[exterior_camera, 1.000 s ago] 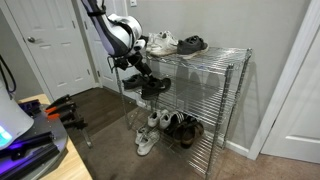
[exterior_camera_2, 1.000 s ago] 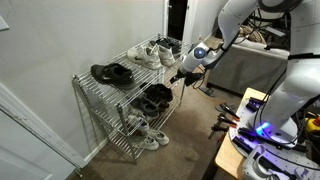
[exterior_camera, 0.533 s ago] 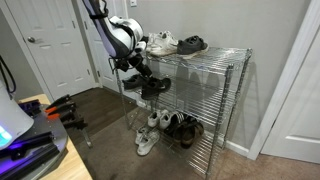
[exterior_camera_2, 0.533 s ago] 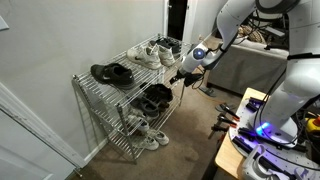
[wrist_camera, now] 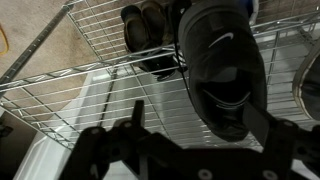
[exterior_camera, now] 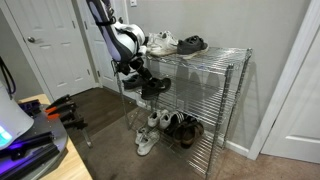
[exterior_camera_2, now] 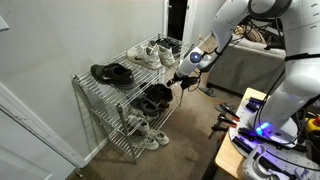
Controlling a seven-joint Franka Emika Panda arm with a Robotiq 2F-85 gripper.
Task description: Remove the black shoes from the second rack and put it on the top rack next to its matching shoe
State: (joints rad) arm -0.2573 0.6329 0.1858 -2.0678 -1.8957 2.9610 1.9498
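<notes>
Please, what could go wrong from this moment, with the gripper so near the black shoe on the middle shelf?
1. The gripper is close to the thin wire rods of the second rack and of the top rack above it. Its fingers might catch on them while lifting.
2. On the top rack, the white sneakers sit close beside the matching shoe. The black shoe might bump them when placed.

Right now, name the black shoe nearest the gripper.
The all-black lace-up shoe on the chrome wire middle rack, just beside the gripper; another black shoe sits beside it.
</notes>
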